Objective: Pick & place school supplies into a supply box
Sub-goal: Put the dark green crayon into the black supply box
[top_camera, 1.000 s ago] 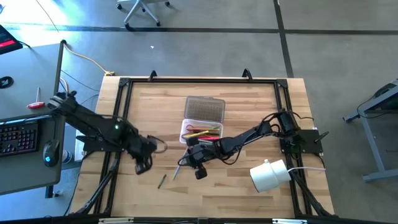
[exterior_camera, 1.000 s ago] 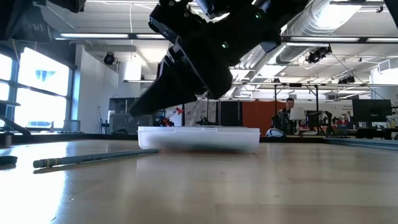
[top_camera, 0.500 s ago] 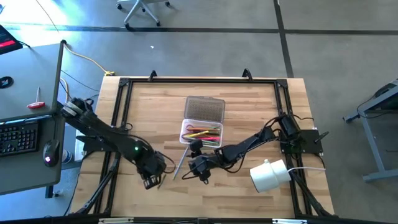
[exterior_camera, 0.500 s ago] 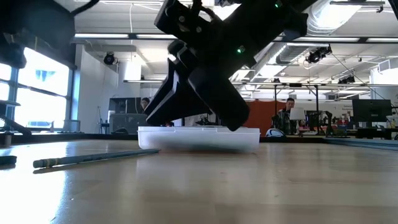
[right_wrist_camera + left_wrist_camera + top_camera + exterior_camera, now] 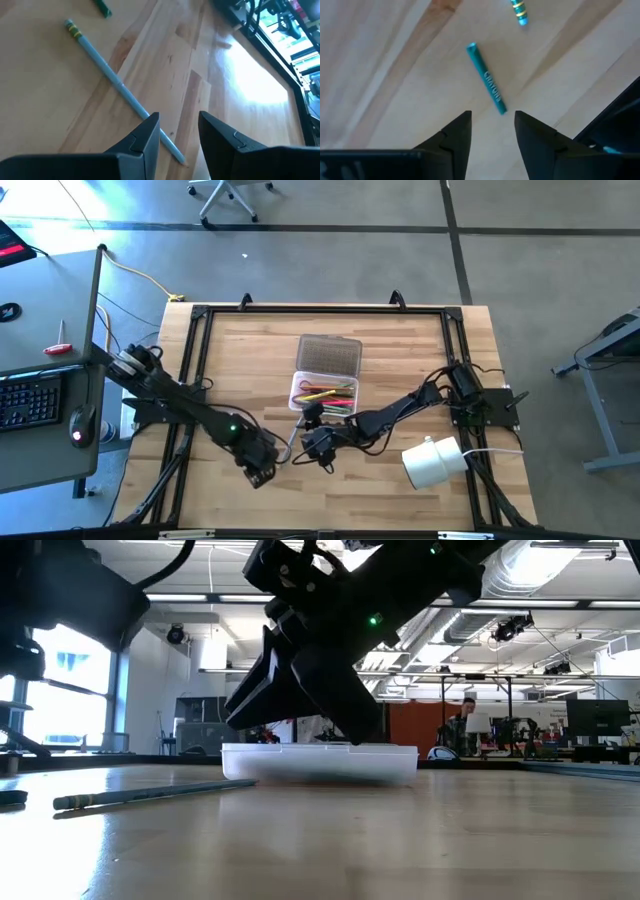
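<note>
A green crayon (image 5: 487,80) lies flat on the wooden table. My left gripper (image 5: 492,122) hangs open just above its near end, near the table's front left (image 5: 262,470). A light blue pencil (image 5: 112,82) also lies flat on the table (image 5: 290,442). My right gripper (image 5: 179,125) stands open over the pencil's plain end, at the table's middle (image 5: 318,450). The clear supply box (image 5: 322,395) sits behind both grippers with its dotted lid (image 5: 328,357) folded back. Red and yellow supplies lie inside it.
A white cylindrical roll (image 5: 432,462) lies at the near right by the right arm's base. A black frame (image 5: 320,308) runs around the tabletop. In the low view the box (image 5: 320,762) stands behind the right arm's dark bulk.
My left gripper has gone down and toward the table's near edge and right, ending over the green crayon. My right gripper has rolled at the wrist while staying over the pencil.
</note>
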Available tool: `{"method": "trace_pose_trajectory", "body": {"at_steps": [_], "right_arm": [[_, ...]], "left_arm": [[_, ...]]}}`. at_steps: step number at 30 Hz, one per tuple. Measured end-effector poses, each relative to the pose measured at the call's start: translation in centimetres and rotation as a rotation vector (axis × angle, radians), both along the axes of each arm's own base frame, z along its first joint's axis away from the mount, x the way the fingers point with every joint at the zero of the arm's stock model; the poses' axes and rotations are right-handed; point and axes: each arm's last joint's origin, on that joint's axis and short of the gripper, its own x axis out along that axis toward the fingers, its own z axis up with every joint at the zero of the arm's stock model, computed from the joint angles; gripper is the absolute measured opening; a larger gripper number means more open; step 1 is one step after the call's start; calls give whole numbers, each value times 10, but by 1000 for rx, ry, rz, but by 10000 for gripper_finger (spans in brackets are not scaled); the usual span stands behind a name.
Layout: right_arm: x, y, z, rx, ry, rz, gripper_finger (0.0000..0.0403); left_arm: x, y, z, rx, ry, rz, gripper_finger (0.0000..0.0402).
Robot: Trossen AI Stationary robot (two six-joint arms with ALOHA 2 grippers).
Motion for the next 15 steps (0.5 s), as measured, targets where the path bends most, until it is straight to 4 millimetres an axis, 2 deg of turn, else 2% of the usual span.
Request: {"method": "trace_pose_trajectory", "body": {"at_steps": [5,9,15], "right_arm": [[0,-1,0,-35,-5,-43,114],[-5,-2,1,-143,44,-33,114],[-19,3,23,-171,95,15,114]], "left_arm": [[7,-5,-16,4,27,37,188],[10,-6,-28,35,62,39,188],[12,-6,-38,74,80,40,189]]}}
